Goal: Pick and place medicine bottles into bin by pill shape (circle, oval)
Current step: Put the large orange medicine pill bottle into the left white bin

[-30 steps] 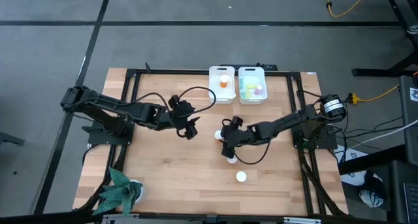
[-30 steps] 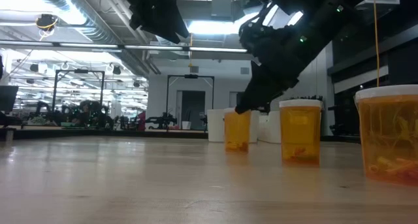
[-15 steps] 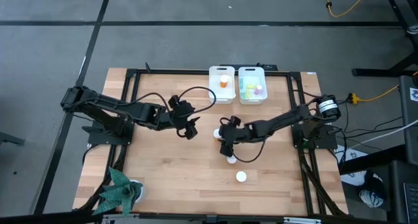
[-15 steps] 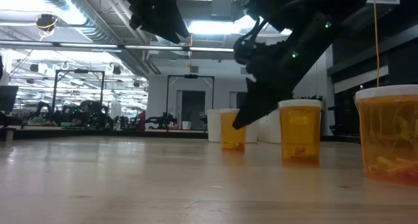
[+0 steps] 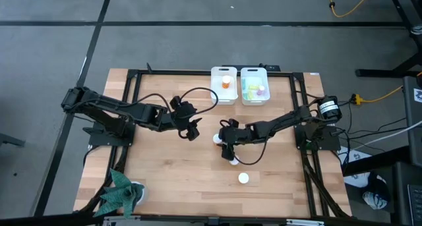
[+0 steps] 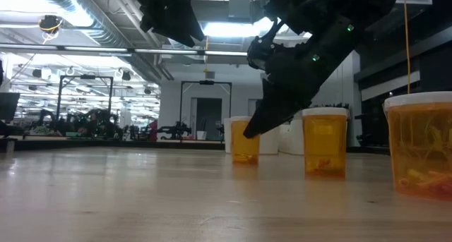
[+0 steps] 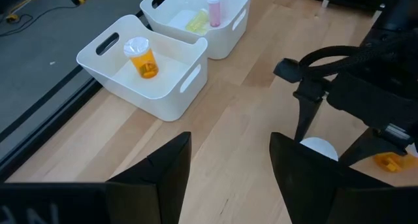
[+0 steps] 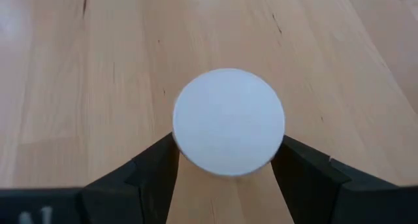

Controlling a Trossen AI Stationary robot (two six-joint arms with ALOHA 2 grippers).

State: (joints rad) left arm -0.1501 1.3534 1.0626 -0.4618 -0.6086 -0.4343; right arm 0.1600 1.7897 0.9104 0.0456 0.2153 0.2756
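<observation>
Wooden table (image 5: 165,173), two white bins (image 5: 239,85) at its far edge: one holds an orange bottle, the other small pink and yellow-green ones.

Right arm reaches in low toward table centre. Right gripper (image 5: 221,140) sits over an upright orange bottle (image 6: 244,140) with white cap (image 8: 228,121). In the right wrist view the cap lies directly between the two fingers (image 8: 151,168), each just beside its rim; whether they touch is not clear. Jaws set narrow, about cap width, straddling rather than plainly clamping. Bottle's long axis vertical, base apparently on the wood in the low view.

Left gripper (image 7: 228,165) hovers just to the left of this bottle, fingers half open, empty. Right arm is plainly the nearer one.

Two more orange bottles (image 6: 324,142) stand nearer the table's front edge, well apart from the bins.

Judgement: closing inward on the cap is all the grasp needs.
</observation>
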